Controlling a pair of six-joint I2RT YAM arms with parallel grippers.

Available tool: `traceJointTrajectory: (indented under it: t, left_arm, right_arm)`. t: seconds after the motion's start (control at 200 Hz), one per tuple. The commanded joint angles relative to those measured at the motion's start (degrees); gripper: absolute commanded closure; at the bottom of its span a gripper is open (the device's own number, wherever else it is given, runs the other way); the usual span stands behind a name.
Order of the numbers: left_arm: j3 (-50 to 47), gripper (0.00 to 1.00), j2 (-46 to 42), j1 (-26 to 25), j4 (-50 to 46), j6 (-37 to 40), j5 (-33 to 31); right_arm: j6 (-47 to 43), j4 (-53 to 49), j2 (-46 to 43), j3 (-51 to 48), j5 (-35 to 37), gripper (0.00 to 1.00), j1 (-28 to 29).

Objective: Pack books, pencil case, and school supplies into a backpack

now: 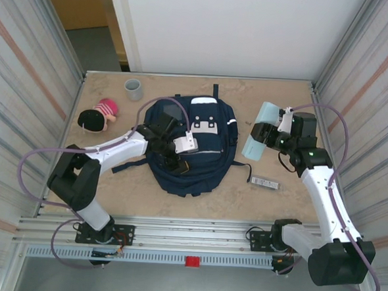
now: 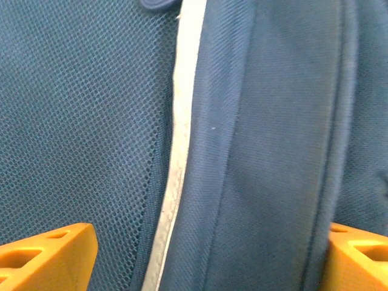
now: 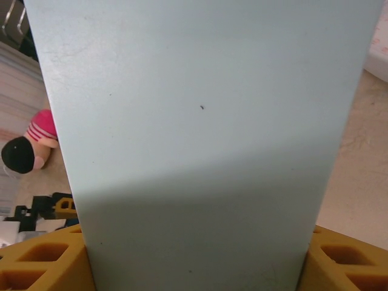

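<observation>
Currently the large navy blue fabric backpack with grey-white stripes [image 1: 199, 162] lies flat in the middle of the beige table [image 1: 132, 189], its top towards the far side. The left pincer [image 1: 172, 155] hangs just over the left half of the backpack. Its 2 orange fingers [image 2: 54, 257] are spread wide, with mesh panel, a pale piping strip [image 2: 182, 121] and a broad fold of smooth navy cloth showing between them. Just right of the backpack, the right pincer [image 1: 263, 134] is clamped on 1 short edge of a thin pale teal flat item [image 3: 200, 109]; it is clear of the table. The backpack looks soft and floppy, so it will probably sag and bunch, and pinching a flat panel would likely gather only a loose fold. A seam, the piping or a zip edge, where the cloth is doubled, seems the better hold. The pale teal flat item looks stiff, light and smooth, so it may slide between the pads unless gripped well in from the edge.
</observation>
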Motion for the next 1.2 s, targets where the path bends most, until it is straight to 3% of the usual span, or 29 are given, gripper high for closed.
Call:
traceJointTrajectory:
  t: [0.0,0.015,0.075,0.1,0.241,0.506,0.666,0.827,1.012,1.198]
  left_arm:
    - [1.05,0.28,0.72,-0.30,3.42,0.92,-5.78]
    - [1.02,0.32,0.68,-0.28,3.62,0.82,-6.29]
    - [0.76,0.67,-0.25,-0.26,4.98,-0.61,-7.38]
    - [0.62,0.77,-1.04,-0.28,5.45,-1.00,-6.94]
    - [-0.88,1.00,-6.66,-0.19,8.44,-3.93,-1.66]
    - [4.74,1.00,-11.45,1.28,4.53,-14.73,6.05]
    - [8.36,1.00,-11.57,5.22,4.30,-21.89,15.26]
    - [9.95,1.00,-11.11,8.92,6.52,-25.56,22.76]
    - [12.56,1.00,-8.57,12.10,5.90,-26.65,28.67]
    - [13.61,1.00,-6.89,12.81,6.54,-27.61,33.13]
  right_arm:
    - [-0.33,2.96,-0.33,-0.25,-0.72,0.36,0.61]
    - [-0.37,3.06,-0.39,-0.30,-0.68,0.36,0.65]
    - [-0.75,3.42,-0.46,-0.34,-0.67,0.36,0.73]
    - [-1.12,3.62,-0.55,-0.54,-0.84,0.36,0.77]
    - [-4.19,6.71,-2.06,-1.71,-2.14,0.38,1.82]
    - [-16.99,8.44,-7.00,0.87,-9.85,0.39,2.41]
    - [-26.12,7.70,-6.26,4.35,-13.57,0.41,5.31]
    - [-37.36,6.28,-5.07,7.13,-9.28,0.44,16.80]
    - [-58.99,5.58,-3.58,6.10,0.12,0.46,33.79]
    - [-73.24,2.14,3.52,6.36,7.54,0.46,42.78]
